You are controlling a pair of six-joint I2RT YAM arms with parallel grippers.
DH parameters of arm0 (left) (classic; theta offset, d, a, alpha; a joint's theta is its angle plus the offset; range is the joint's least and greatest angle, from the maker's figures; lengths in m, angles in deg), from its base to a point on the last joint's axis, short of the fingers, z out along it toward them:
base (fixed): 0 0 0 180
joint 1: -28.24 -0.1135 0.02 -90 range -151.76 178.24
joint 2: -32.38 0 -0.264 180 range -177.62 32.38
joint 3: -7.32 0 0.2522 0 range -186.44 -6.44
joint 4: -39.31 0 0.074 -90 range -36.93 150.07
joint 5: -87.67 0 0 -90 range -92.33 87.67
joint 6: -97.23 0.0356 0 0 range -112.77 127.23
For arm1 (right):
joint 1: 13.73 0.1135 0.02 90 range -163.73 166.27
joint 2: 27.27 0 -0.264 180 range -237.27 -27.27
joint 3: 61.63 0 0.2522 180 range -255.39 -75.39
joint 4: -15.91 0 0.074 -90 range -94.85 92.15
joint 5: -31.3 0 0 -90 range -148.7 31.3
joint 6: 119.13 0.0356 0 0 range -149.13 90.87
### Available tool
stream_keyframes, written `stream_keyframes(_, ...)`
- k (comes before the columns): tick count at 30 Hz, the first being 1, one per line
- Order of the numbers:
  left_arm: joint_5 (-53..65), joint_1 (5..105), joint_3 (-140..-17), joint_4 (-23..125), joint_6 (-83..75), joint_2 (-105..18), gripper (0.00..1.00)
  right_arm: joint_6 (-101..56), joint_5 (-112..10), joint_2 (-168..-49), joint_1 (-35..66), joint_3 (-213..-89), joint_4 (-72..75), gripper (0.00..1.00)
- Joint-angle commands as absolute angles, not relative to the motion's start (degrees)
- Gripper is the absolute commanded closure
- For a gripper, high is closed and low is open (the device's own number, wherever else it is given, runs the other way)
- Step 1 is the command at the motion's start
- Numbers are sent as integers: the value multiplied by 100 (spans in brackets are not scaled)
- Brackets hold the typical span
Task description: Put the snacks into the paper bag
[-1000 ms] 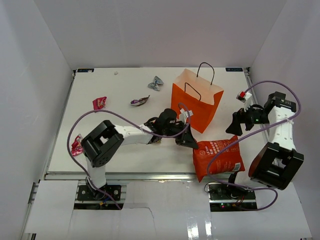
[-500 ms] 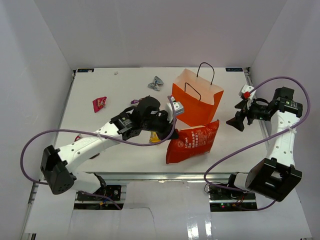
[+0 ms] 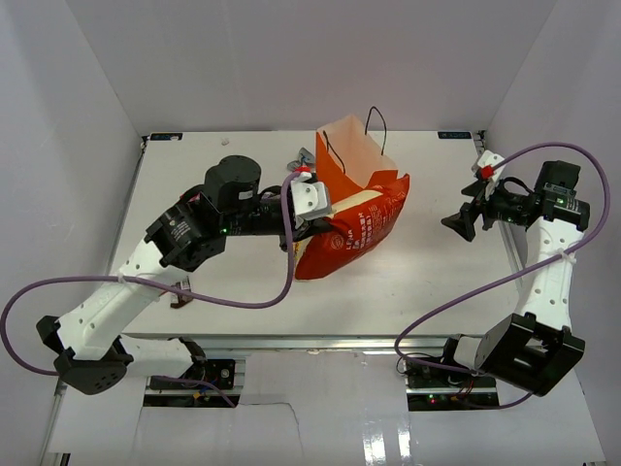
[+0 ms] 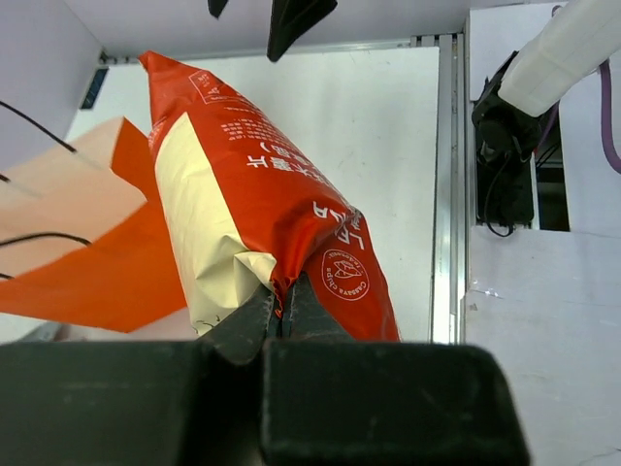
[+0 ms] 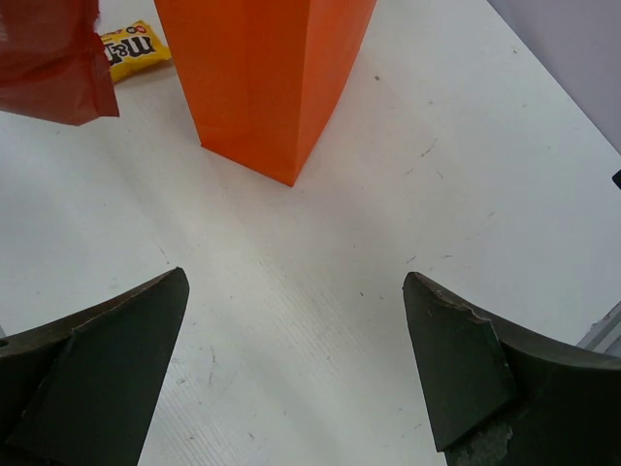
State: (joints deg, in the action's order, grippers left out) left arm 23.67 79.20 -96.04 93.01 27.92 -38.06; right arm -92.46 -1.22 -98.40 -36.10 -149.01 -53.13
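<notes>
Near first: my right gripper (image 5: pixel 291 364) has its jaws spread wide with nothing between them. It hangs over bare table (image 3: pixel 437 282), well apart from the action. No change there in the last second except that the gripper rose and turned.

My left gripper (image 4: pixel 281 309) is clamped tight on a folded edge of the chip bag (image 3: pixel 351 231). This is the big change. A second ago the chip bag lay flat on the table at the near right of the paper bag. Now it's lifted and pressed against the front of the paper bag (image 3: pixel 351 153). The paper bag also looks shoved left and back, and turned. It's upright as far as I can tell, and the right wrist view shows its base on the table.

So pickup is done and insertion isn't: no part of the chip bag is inside the mouth.

Chip bag's long axis, seen from the top, runs diagonally. The low end sits near-left and the high end far-right, by the paper bag's rim. It lies across the front, not pointing down into the opening. My guess is it needs tipping end-first.

Yellow candy packet (image 5: pixel 136 47) is on the table just beside the paper bag. Farther back, the silver-grey wrapper (image 3: pixel 303 155) peeks out behind my left arm. Most other wrappers are hidden.
</notes>
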Motion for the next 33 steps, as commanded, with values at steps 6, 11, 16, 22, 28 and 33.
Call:
stream_keyframes(6,1984,7895,-10794,9070,3237,-3784,100,-8951,107,-9890,-3605,-15027,-4944,3)
stream_keyframes(11,1017,7895,-11892,8524,2622,-4408,100,-8837,89,-9934,-3605,-15010,-4847,3)
stream_keyframes(16,295,7834,-12851,8393,2165,-5137,100,-8854,28,-9908,-3605,-14922,-4847,3)
stream_keyframes(22,-74,7500,-13001,7927,1436,-5507,100,-8828,133,-9943,-3605,-14825,-4838,3)
stream_keyframes(28,-461,6999,-13098,7206,837,-5718,100,-8810,125,-9987,-3605,-14799,-4821,3)
stream_keyframes(33,-593,6885,-13265,7152,583,-6060,100,-8793,142,-9996,-3605,-14720,-4812,3)
